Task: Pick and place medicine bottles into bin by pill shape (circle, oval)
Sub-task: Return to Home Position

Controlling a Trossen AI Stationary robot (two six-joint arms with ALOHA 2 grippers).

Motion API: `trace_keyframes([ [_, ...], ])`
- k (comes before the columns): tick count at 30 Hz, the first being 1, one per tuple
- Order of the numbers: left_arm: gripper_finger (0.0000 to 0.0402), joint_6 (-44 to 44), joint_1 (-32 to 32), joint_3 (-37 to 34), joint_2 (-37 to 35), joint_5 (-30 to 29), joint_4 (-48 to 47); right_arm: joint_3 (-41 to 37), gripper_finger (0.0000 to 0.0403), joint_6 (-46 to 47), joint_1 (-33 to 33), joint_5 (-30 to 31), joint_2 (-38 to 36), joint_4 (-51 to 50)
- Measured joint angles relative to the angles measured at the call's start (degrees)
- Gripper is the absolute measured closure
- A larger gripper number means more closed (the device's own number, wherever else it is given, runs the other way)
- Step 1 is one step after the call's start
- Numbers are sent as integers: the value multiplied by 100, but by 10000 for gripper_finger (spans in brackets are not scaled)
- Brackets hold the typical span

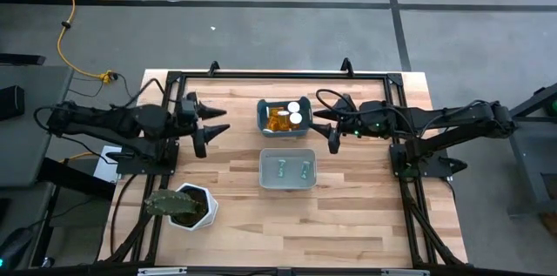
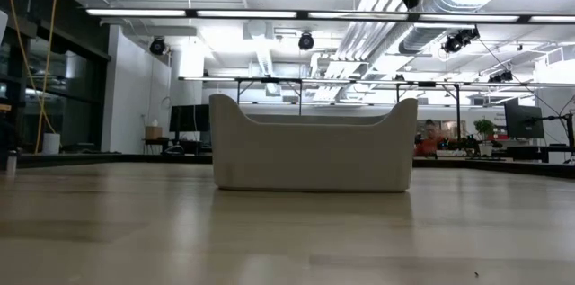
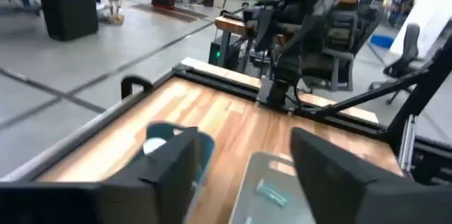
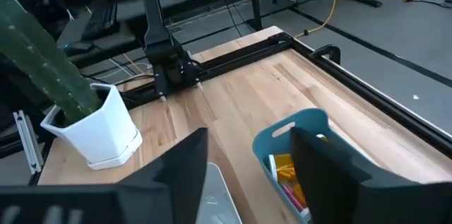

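Note:
A blue bin [image 1: 285, 117] at the table's far middle holds orange medicine bottles with white caps [image 1: 294, 111]; the orange bottles also show in the right wrist view [image 4: 286, 171]. A grey bin [image 1: 288, 169] nearer the front holds greenish bottles [image 1: 281, 168]; one shows in the left wrist view [image 3: 272, 194]. My left gripper [image 1: 222, 121] hangs open and empty above the table, left of the blue bin. My right gripper [image 1: 324, 128] hangs open and empty, right of the blue bin. In the low view only the grey bin [image 2: 313, 155] stands on the table.
A white hexagonal pot with a cactus [image 1: 193, 206] stands at the table's near left; it also shows in the right wrist view [image 4: 95, 128]. A black frame [image 1: 278, 75] runs along the table's far and side edges. Bare wood lies in front of the grey bin.

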Motion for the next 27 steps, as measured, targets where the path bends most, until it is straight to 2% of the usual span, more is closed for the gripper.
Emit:
trace_keyframes([
  [5, 307, -536, 5, -1324, -797, 210, 775, 0, 274, -169, 0, 0, -2, 41],
  [7, 366, -598, 3, -1731, -1206, 266, 884, 0, 307, -216, 0, 0, -2, 40],
  [8, 382, -609, 8, -1904, -1430, 271, 894, 0, 324, -214, -2, 0, -2, 42],
  [11, 389, -589, 104, -2310, -2077, 236, 918, 0, 380, -218, -2, -20, -2, 42],
  [13, 396, -505, 224, -2531, -2506, 256, 937, 0, 396, -266, -2, -128, -2, 42],
  [17, 400, -546, 568, -3004, -3215, 566, 923, 0, 389, -264, -2, -289, -2, 53],
  [22, 401, -1084, 886, -3694, -3924, 955, 1163, 0, 398, -107, -2, -552, -15, 52],
  [27, 401, -1510, 926, -4225, -3885, 1114, 1594, 0, 402, 272, 2, -967, -61, -37],
])
